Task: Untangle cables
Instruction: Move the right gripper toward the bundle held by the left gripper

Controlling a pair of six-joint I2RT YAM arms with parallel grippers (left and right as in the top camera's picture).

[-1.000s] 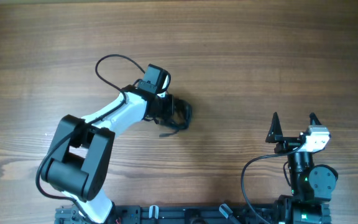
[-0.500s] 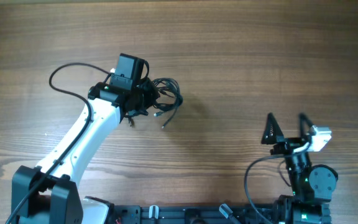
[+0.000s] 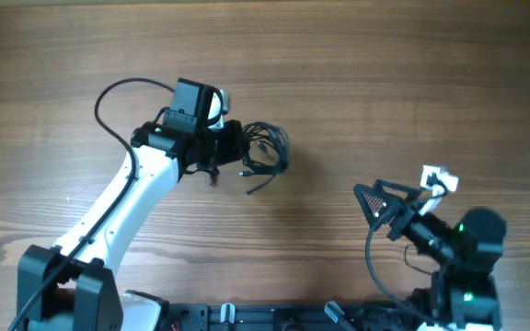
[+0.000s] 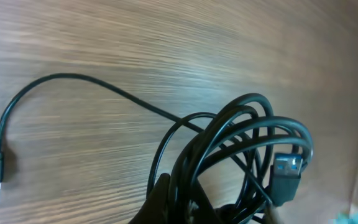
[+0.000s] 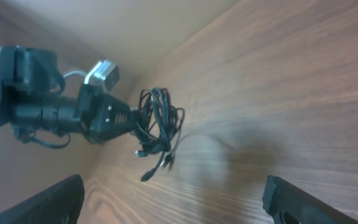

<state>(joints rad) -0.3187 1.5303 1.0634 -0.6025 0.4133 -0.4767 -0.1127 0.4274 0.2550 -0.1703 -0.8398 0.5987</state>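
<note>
Upper centre, left gripper [image 3: 231, 151] clamps the cables [image 3: 267, 153], apparently anchoring the knot; right gripper [image 3: 375, 208], lower right, jaws spread, faces them to take a strand

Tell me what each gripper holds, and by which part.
The left gripper grips the cables at the bundle's edge nearest the arm; loose ends trail free. The right gripper is open, holding nothing.
</note>
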